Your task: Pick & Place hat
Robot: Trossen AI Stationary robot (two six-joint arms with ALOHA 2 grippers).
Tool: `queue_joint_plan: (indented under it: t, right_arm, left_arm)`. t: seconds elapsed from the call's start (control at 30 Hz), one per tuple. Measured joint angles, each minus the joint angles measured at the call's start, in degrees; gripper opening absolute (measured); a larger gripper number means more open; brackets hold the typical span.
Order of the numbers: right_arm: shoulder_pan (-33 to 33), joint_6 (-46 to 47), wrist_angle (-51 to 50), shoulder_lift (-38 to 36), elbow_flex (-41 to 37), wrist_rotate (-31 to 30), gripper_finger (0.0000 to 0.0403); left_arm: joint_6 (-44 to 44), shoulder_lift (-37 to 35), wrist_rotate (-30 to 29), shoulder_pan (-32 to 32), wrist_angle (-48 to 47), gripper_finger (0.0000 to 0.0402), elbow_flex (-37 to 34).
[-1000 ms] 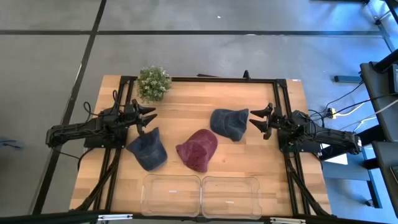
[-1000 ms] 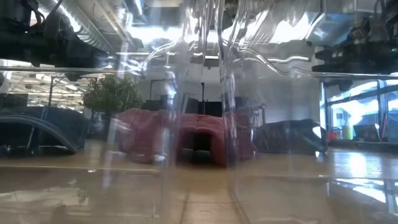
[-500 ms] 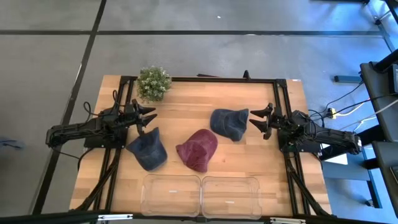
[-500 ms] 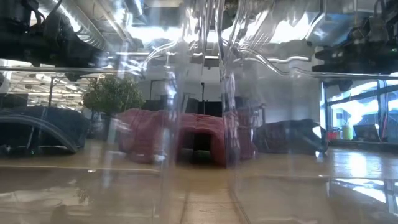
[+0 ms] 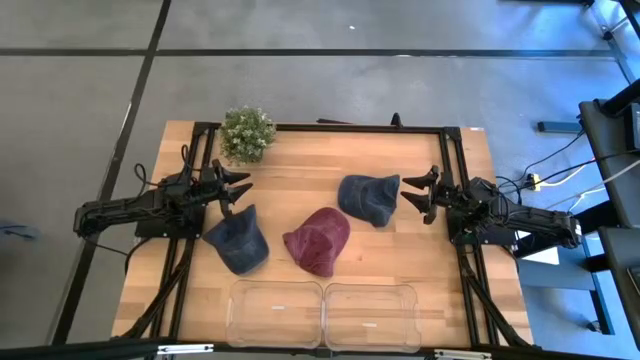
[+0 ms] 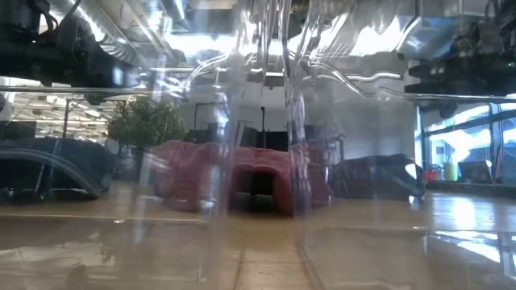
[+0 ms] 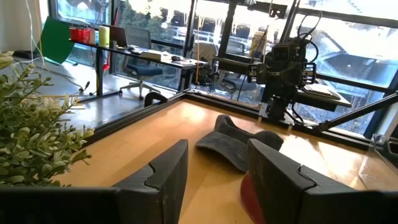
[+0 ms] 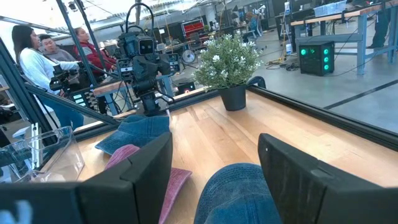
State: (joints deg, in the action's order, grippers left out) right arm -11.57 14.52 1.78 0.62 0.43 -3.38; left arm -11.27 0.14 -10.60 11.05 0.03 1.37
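Observation:
Three hats lie on the wooden table: a dark blue one (image 5: 238, 240) at the left, a maroon one (image 5: 318, 240) in the middle, and a blue denim one (image 5: 368, 198) at the right. My left gripper (image 5: 238, 189) is open and empty, just beyond the dark blue hat's far side. My right gripper (image 5: 413, 194) is open and empty, just right of the denim hat, which shows between its fingers in the right wrist view (image 8: 233, 193). The denim hat also shows in the left wrist view (image 7: 239, 142), past my left gripper (image 7: 214, 171).
Two clear plastic bins (image 5: 275, 312) (image 5: 370, 313) stand side by side at the near edge. A small potted plant (image 5: 247, 134) stands at the far left corner. A black frame (image 5: 330, 127) runs round the table. People (image 8: 43, 53) sit beyond the table.

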Motion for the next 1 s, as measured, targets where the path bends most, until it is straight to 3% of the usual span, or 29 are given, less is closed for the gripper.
queue_joint_plan:
  t: [0.5,0.87,1.0]
  right_arm:
    - [0.0,0.4,0.0,0.0,0.0,0.0,0.0237]
    - [0.0,5.6,1.4,0.0,0.0,-0.1,0.0237]
    - [0.0,7.5,1.0,0.0,0.0,-4.7,0.0242]
  left_arm:
    - [0.0,0.0,0.0,0.0,0.0,0.0161,0.0]
    - [0.0,0.0,0.0,0.0,0.0,0.0161,0.0]
    - [0.0,0.0,0.0,0.0,0.0,0.0159,0.0]
